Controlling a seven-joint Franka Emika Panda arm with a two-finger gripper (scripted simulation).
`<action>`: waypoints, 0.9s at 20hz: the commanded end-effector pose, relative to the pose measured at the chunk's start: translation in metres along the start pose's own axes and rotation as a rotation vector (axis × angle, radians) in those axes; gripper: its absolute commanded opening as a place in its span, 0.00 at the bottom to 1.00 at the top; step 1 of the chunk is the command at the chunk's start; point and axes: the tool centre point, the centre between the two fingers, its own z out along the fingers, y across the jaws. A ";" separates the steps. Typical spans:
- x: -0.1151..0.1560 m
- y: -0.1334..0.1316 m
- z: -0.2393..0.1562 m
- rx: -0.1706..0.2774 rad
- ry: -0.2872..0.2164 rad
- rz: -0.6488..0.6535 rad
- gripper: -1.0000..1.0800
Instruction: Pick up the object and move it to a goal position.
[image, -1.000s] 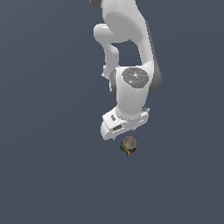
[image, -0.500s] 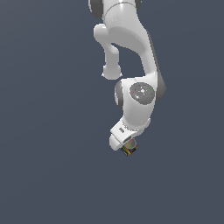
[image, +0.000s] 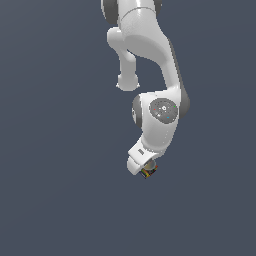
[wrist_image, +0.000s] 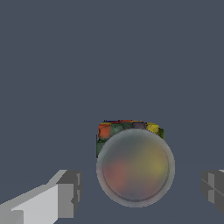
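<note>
1. Now the white Franka arm's gripper (wrist_image: 140, 188) is seen lowered onto the small dark cube-like object with red, yellow and green patches and a greyish rounded top (wrist_image: 133, 164), where a second ago it hung clear above it.
2. The grey fingers (wrist_image: 68, 192) are spread wide, one on each side of the object, nothing held.
3. The object rests on the plain dark floor (image: 60, 200), far from any edge, partly hidden under the hand in the exterior view.
4. Lowering further is judged the next step; no goal marker is visible.
</note>
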 end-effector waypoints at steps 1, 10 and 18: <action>0.000 0.000 0.006 0.000 -0.001 -0.001 0.96; -0.001 -0.001 0.048 0.001 0.000 -0.005 0.96; 0.001 -0.001 0.049 0.001 0.000 -0.005 0.00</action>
